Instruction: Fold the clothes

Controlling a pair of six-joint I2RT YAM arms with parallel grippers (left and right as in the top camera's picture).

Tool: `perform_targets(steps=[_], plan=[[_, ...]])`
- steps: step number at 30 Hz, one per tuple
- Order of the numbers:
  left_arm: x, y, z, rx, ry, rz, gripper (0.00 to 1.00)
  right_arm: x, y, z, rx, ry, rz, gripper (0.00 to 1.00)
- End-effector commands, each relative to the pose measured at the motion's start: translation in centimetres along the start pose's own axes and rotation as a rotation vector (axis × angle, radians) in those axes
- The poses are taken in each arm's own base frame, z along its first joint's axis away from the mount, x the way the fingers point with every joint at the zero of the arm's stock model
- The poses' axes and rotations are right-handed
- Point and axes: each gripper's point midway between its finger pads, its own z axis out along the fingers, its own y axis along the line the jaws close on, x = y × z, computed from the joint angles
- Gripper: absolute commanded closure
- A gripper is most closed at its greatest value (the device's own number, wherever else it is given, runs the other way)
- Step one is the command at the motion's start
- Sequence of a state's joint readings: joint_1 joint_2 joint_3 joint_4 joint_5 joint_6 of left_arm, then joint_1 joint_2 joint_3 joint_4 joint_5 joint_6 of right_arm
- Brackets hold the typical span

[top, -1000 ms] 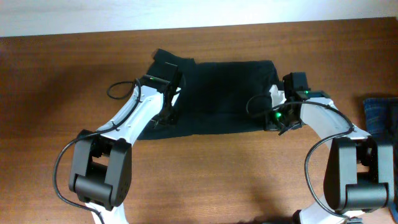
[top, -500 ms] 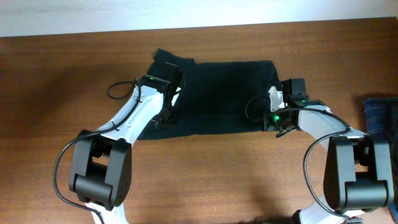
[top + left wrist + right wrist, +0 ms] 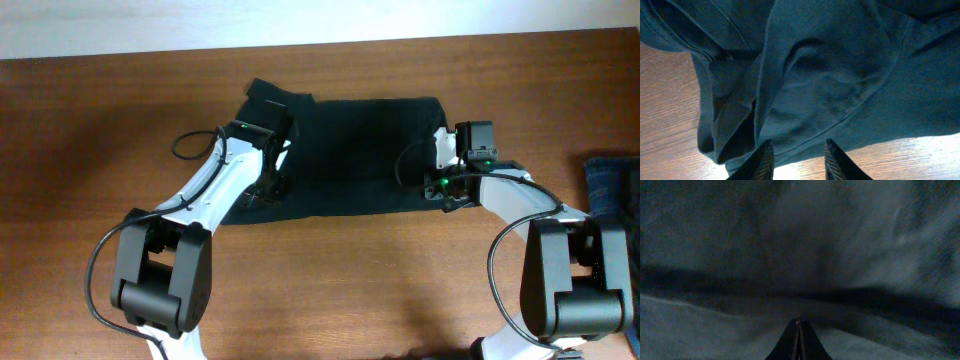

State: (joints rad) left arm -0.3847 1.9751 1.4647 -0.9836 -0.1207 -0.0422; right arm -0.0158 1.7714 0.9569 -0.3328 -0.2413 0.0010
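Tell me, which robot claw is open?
The left gripper: its two fingers stand apart, with a clear gap, at the edge of the black T-shirt. The right gripper has its fingers pressed tight together.

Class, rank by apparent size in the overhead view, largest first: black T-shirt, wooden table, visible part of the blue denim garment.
1. wooden table
2. black T-shirt
3. blue denim garment, cut off by the frame edge
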Motion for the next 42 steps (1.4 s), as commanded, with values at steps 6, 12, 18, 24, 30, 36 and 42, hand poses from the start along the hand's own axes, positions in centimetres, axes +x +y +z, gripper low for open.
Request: perform_targets(steps=[6,12,18,24,30,36,42], plan=[[0.3,0.2,0.4,-0.008,0.015,0.005,0.57,-3.5,-0.5,0.0,0.049,-0.144,-0.032,0.95],[0.3,0.6,0.4,-0.035,0.012,0.005,0.57,-4.0,-0.3,-0.5,0.038,-0.151,-0.007,0.81],[0.2,1.1,0.3,-0.061,0.01,0.005,0.57,-1.9,1.0,-1.0,-0.028,-0.051,0.016,0.75],[-1.9,2.1,0.2,-0.122,-0.076,-0.009,0.58,0.7,1.1,-1.0,-0.031,0.054,0.043,0.72],[-5.3,3.2,-0.4,-0.188,-0.218,-0.043,0.58,1.2,1.1,-1.0,-0.031,0.074,0.048,0.66],[-8.2,5.8,-2.0,-0.202,-0.325,-0.098,0.57,-1.8,1.7,-2.4,-0.047,0.019,0.034,0.55],[-12.2,7.5,-7.0,-0.027,-0.456,-0.165,0.55,-7.6,2.8,-6.8,-0.047,-0.054,0.014,0.5]])
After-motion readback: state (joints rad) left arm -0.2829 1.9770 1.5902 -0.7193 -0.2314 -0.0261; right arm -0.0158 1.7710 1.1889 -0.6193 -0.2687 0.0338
